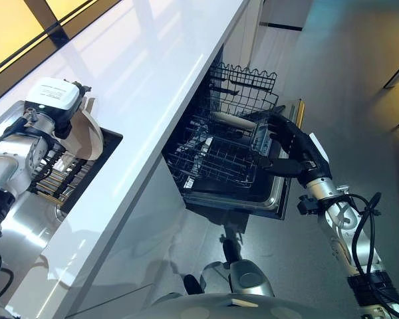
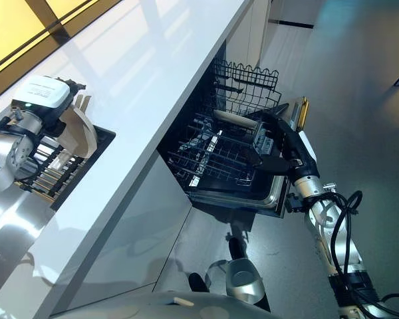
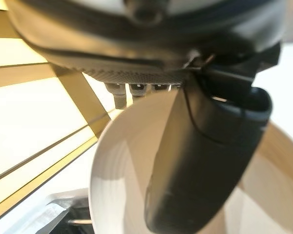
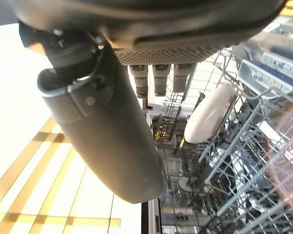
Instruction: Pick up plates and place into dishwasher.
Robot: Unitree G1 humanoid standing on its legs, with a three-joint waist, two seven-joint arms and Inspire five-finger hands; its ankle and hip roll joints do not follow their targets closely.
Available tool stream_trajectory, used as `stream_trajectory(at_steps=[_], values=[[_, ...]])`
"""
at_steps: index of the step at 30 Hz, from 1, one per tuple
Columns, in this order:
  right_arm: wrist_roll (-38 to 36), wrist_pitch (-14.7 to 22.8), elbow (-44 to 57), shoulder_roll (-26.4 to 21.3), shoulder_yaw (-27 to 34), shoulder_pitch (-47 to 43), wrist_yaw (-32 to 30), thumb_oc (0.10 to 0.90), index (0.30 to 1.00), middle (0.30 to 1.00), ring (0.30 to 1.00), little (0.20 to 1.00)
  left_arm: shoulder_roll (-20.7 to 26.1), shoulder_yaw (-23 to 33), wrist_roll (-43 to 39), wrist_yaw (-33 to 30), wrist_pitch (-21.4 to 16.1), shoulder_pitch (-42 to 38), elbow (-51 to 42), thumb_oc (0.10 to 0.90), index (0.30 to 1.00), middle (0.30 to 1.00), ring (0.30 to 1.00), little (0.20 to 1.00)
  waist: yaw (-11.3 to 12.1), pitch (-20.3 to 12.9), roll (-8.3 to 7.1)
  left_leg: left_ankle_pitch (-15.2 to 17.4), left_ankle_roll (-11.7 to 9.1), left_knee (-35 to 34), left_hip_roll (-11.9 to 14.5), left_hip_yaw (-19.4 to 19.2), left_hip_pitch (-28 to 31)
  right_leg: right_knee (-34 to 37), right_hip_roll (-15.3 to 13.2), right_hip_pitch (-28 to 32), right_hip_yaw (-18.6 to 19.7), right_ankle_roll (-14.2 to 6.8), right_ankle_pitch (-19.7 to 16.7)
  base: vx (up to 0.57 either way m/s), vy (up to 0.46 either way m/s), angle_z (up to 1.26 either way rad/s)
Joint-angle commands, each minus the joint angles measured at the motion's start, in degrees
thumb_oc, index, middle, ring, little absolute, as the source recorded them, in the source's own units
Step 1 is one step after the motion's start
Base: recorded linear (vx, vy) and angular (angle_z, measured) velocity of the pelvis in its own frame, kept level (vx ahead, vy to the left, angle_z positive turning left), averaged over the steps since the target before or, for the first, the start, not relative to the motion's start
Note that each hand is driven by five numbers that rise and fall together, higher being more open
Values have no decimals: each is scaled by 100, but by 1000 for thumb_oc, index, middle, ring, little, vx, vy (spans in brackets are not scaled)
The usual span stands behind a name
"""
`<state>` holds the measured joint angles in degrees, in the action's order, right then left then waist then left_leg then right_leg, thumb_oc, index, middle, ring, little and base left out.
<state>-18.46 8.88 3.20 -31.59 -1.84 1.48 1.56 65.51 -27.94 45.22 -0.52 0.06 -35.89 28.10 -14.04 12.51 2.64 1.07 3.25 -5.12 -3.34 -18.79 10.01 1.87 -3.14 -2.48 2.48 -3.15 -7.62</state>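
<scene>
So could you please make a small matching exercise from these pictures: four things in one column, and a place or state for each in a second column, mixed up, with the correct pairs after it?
Things:
1. left hand
2. right hand
3. white plate
4. countertop

Places or states:
A. stands on edge in the dishwasher rack
B. is open around a plate in the dish rack at the sink
C. white, runs above the open dishwasher
D. reaches over the pulled-out dishwasher rack, holding nothing

Pairs: 1-B, 2-D, 3-A, 4-C
</scene>
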Motion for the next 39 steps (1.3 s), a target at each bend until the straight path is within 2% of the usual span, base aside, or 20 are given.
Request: stream_trajectory(at_steps=[1,2,3,4,6,8,11,13,14,17,22,25,29,34,35,36,39], values=[[-116,732,654,-516,603,-536,-153,800,900,900,900,900,198,-140,721,709,496,-1054,467,742,851,851,851,842,24,-525,390,562,186,96,-443,308,-166,-634,78,-108,-211,-656,650,9,-11,-4],[-100,715,659,-540,599,-564,-206,800,900,900,900,900,204,-218,826,936,467,-1098,529,652,773,773,773,752,29,-530,396,563,183,102,-443,314,-167,-624,83,-96,-216,-657,655,5,-18,-4],[-123,707,653,-578,607,-594,-243,800,900,900,900,900,240,-315,906,1211,457,-1190,569,454,604,604,604,554,32,-530,404,568,180,111,-440,316,-165,-613,86,-82,-225,-655,657,4,-28,-4],[-190,673,668,-608,599,-622,-274,800,900,900,900,900,259,-420,1025,1394,443,-1272,591,410,566,566,566,510,37,-532,407,565,176,113,-437,323,-161,-599,93,-67,-229,-650,660,3,-36,-2],[-268,655,672,-641,587,-665,-351,800,900,900,900,900,311,-580,1107,1557,299,-1403,688,100,300,300,300,200,53,-538,414,568,170,117,-431,334,-156,-586,102,-45,-237,-645,668,-3,-40,-2],[-363,655,669,-674,580,-701,-399,800,900,900,900,900,350,-693,1282,1550,116,-1502,726,100,300,300,300,200,70,-547,420,564,164,115,-424,347,-157,-559,111,-15,-253,-634,688,-11,-44,-2],[-895,643,654,-672,552,-790,-405,800,900,900,900,900,398,-952,1593,1248,-129,-1721,807,100,300,300,300,200,102,-571,422,553,147,103,-411,379,-157,-518,125,30,-288,-617,715,-30,-56,0],[-1344,627,637,-624,565,-835,-369,800,900,900,900,900,433,-1077,1726,915,-209,-1808,803,100,300,300,300,200,131,-594,411,548,139,96,-409,405,-153,-495,131,56,-318,-606,714,-24,-57,2],[-1733,646,634,-534,573,-859,-394,800,900,900,900,900,438,-1112,1721,556,-246,-1831,806,100,300,300,300,200,150,-614,406,543,132,79,-401,416,-140,-478,138,72,-339,-599,718,-29,-64,5],[-1984,770,582,-431,636,-897,-504,800,900,900,900,900,447,-1122,1645,-86,-218,-1802,681,100,300,300,300,200,208,-643,380,524,113,68,-379,445,-139,-432,139,130,-401,-580,746,-29,-59,8],[-1844,1189,536,-362,849,-947,-923,800,900,900,900,900,534,-881,879,-1154,-68,-1650,-22,100,300,300,300,200,362,-735,306,492,91,45,-333,567,-144,-357,186,262,-501,-509,861,-26,-70,14],[-1478,1372,556,-399,1051,-996,-1173,800,900,900,900,900,618,-427,322,-1585,2,-1391,-540,100,300,300,300,200,491,-787,227,479,92,39,-308,688,-148,-347,227,335,-558,-451,935,-33,-85,22],[-769,1529,592,-603,1258,-1113,-1514,800,900,900,900,900,648,465,-294,-2027,78,-772,-1007,100,300,300,300,200,674,-842,120,455,83,43,-273,858,-168,-363,268,404,-642,-374,1020,-38,-91,23],[-60,1593,618,-853,1491,-1232,-1763,800,900,900,900,900,642,1953,-617,-2539,128,447,-1555,100,300,300,300,200,937,-889,2,425,43,42,-243,1070,-164,-300,323,525,-776,-277,1077,-38,-117,23],[170,1625,611,-906,1531,-1261,-1804,800,900,900,900,900,602,2421,-782,-2735,152,847,-1672,100,300,300,300,200,1007,-901,-18,419,23,45,-240,1119,-168,-237,330,575,-835,-254,1075,-35,-111,21],[272,1632,616,-942,1550,-1265,-1843,800,900,900,900,900,584,2574,-861,-2832,150,988,-1718,100,300,300,300,200,1037,-904,-31,413,13,44,-236,1138,-168,-215,336,590,-853,-246,1071,-33,-109,25],[964,1648,665,-1116,1611,-1292,-2072,800,900,900,900,900,323,3527,-1247,-3200,-5,1809,-1983,100,300,300,300,200,1175,-917,-79,377,-42,40,-214,1233,-183,-72,364,673,-957,-201,1036,-29,-99,28]])
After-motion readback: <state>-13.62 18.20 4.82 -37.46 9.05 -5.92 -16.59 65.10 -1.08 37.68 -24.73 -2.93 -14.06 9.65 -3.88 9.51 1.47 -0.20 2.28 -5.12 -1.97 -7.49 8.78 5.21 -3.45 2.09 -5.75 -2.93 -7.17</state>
